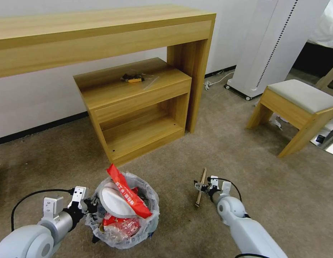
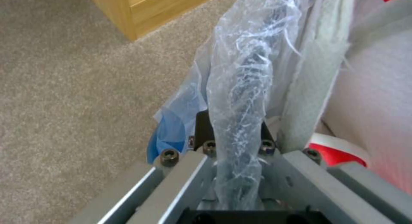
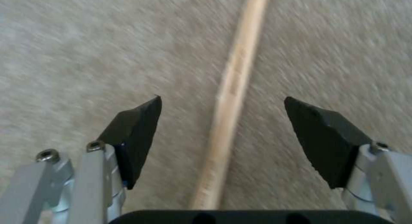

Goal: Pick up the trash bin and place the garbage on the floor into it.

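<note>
Head view: our left hand [image 1: 90, 207] is clenched on the crinkly rim of the trash bin [image 1: 123, 229], steadying it on the beige floor [image 1: 274, 200]; a white slipper [image 1: 114, 202] and red wrapper [image 1: 128, 197] stick out.
Left wrist view: the bag [image 2: 240, 98] is pinched between the pads (thin, translucent film).
Right wrist view: our right hand [image 3: 221, 137] is spread wide astride the smooth, round wooden stick [image 3: 231, 88], not yet touching, we judge.

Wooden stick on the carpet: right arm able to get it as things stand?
Probably yes. The right gripper is open, and the wooden stick lies on the floor between its fingertips, nothing covering it. The left gripper is shut on the trash bin rim.
</note>
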### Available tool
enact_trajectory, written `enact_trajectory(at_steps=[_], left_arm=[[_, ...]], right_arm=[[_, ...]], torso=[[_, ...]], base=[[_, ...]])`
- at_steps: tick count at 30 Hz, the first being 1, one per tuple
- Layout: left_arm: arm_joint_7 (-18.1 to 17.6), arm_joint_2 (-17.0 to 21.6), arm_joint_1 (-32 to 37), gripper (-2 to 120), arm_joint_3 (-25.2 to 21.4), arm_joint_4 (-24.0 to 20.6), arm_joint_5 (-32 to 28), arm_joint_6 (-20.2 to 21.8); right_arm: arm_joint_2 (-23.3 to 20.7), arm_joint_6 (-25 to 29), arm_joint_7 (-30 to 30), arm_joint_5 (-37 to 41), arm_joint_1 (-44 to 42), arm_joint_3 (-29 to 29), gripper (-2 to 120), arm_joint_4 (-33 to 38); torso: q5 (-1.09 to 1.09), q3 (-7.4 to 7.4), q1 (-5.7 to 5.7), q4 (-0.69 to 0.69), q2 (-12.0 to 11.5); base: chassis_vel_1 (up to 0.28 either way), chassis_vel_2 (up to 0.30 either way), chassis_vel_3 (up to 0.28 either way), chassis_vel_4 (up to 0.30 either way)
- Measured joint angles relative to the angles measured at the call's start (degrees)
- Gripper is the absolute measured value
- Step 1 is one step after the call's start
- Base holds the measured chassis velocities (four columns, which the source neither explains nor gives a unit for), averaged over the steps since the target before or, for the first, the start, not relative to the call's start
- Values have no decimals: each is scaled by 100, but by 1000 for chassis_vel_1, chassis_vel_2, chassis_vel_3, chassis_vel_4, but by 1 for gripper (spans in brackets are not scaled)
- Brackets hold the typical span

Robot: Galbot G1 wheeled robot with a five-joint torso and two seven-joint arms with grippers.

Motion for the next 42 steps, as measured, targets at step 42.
enact_trajectory(at_steps=[42], left_arm=[[196, 56, 38, 0, -8, -84, 33, 0]], right_arm=[[187, 155, -501, -512, 401, -54, 29, -892]], torso=[[0, 0, 0, 0, 0]], base=[[0, 0, 0, 0]])
